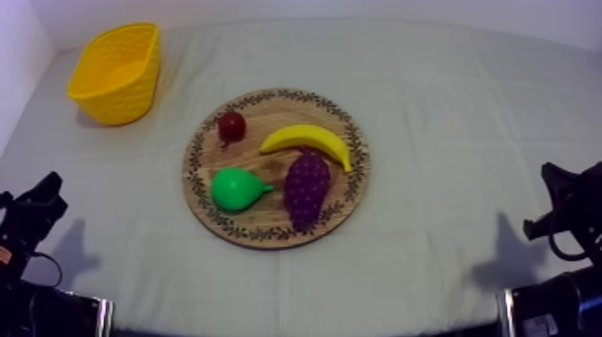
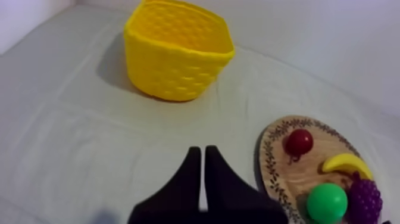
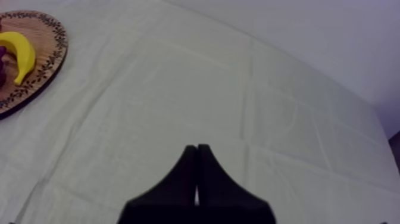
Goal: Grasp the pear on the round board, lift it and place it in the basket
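The green pear (image 1: 237, 189) lies on the round wooden board (image 1: 269, 108) toward its left front, stem pointing right; it also appears as a green ball (image 2: 326, 202) in the left wrist view. The yellow basket (image 1: 117, 73) stands at the table's far left, open side up (image 2: 177, 50). My left gripper (image 1: 47, 190) is well above the table at the left edge, fingers together as a narrow wedge (image 2: 199, 156), well short of the board (image 2: 278, 179). My right gripper (image 1: 548, 176) is well above the table at the right edge, also shut (image 3: 196, 152), over bare cloth.
On the board with the pear lie a banana (image 1: 307, 140), a bunch of purple grapes (image 1: 306, 186) and a small red fruit (image 1: 232, 125). Open cloth runs between the board and the basket. The board's rim (image 3: 52, 59) lies far from my right gripper.
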